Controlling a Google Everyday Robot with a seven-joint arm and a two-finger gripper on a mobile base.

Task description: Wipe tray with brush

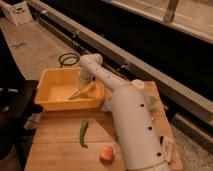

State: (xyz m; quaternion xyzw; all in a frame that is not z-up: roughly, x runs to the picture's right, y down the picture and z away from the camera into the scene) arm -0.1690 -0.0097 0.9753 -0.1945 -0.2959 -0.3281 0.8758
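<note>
One brush (75,94), thin and pale tan, pinched by its upper end in the gripper (86,86) and slanting down to the floor of the tray (47,103), tip low toward the tray's middle. Gripper low inside the tray, close to its right wall, closed on the brush handle as far as can be judged from that slant. Mid-wipe, by the look of it. To do this stroke well: press the tip lightly on the tray floor without bowing the handle; sweep in long overlapping passes from one wall to the other; carry the wrist low enough for contact yet clear of the rolled rim; slow down near the sloping walls, so as not to shove the tray along the wooden surface (55,147). Work into the corners last. Leave alone the green chili pepper (83,133) lying on the surface just in front of the tray, and the small orange round thing (106,153) farther in front. No brand, label or writing readable anywhere: none on the tray, none on the white arm (130,125); only dark marks on the white box (19,11) far behind the tray, too blurred to read.
</note>
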